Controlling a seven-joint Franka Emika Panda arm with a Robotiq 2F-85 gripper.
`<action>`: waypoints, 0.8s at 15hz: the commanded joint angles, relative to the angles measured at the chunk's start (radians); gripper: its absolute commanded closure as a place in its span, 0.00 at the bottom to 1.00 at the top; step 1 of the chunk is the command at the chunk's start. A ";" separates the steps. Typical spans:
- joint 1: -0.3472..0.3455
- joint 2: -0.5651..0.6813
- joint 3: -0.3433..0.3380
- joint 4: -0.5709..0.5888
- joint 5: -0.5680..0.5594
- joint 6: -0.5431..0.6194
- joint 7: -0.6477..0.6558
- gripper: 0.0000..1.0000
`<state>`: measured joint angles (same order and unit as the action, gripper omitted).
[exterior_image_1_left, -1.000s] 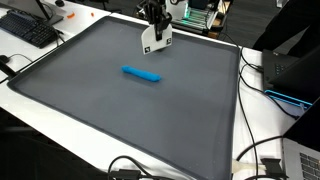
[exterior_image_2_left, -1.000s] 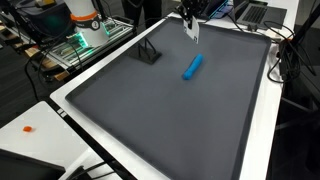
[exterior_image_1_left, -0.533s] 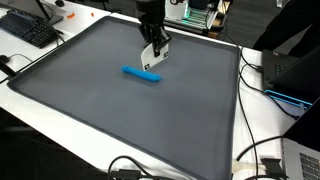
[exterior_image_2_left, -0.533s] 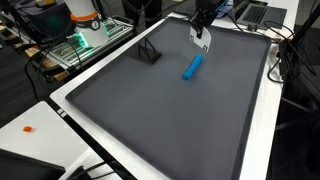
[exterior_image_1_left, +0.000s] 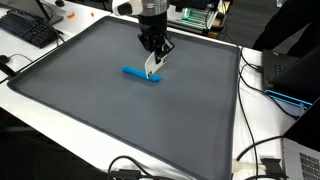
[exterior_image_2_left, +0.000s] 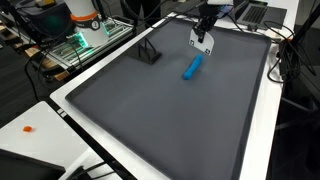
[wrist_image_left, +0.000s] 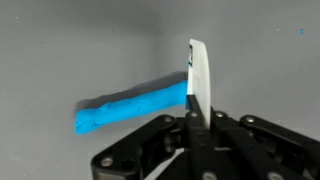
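A thin white flat piece (wrist_image_left: 194, 68) is pinched upright in the black gripper's (exterior_image_1_left: 154, 52) jaws, close by one end of a blue cylindrical stick (exterior_image_1_left: 138, 72) on a grey mat (exterior_image_1_left: 110, 115).

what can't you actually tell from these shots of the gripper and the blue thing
Whether the gripper touches the blue cylinder: in the wrist view the white piece hides the cylinder's end.
What the small black object on the grey mat is: too small in an exterior view.
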<state>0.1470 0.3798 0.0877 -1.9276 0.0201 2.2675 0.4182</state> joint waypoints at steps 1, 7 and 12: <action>0.024 0.008 -0.027 0.006 -0.057 -0.013 -0.040 0.99; 0.028 0.016 -0.031 -0.005 -0.090 0.016 -0.080 0.99; 0.030 0.028 -0.031 -0.008 -0.101 0.055 -0.099 0.99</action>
<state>0.1627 0.3959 0.0708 -1.9270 -0.0605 2.2847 0.3335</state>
